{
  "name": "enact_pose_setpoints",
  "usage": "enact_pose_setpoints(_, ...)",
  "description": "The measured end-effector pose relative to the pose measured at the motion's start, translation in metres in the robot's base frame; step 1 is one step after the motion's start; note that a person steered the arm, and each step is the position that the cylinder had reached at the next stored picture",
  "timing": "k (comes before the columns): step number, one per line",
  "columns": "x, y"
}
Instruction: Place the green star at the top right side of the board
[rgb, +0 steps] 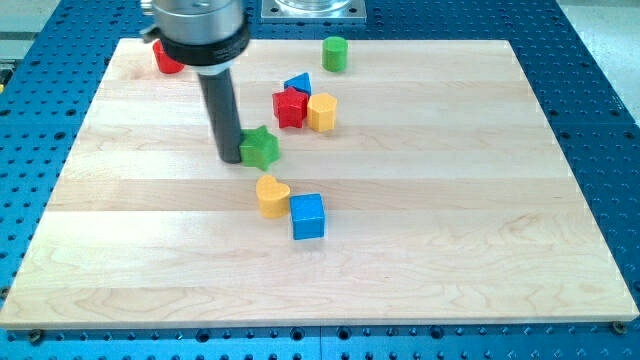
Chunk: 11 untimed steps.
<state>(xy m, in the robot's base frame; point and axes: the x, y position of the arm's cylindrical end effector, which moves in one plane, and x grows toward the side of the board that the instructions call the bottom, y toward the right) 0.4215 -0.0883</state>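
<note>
The green star (261, 148) lies on the wooden board (450, 200), left of the middle. My tip (230, 158) stands right against the star's left side, touching it or nearly so. The dark rod rises from there to the view's top left. The board's top right part lies far from the star.
A red star (290, 107), a blue triangle (298, 84) and a yellow hexagon block (322, 112) cluster just up and right of the green star. A green cylinder (335, 53) stands near the top edge. A yellow heart (271, 195) and blue cube (308, 216) lie below. A red block (166, 58) sits top left.
</note>
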Motion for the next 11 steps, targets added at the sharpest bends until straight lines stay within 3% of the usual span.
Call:
enact_pose_setpoints(4, 0.026, 0.057)
enact_pose_setpoints(6, -0.01, 0.107)
enact_pose_setpoints(8, -0.059, 0.119)
enact_pose_setpoints(9, -0.079, 0.159)
enact_pose_setpoints(11, -0.036, 0.147)
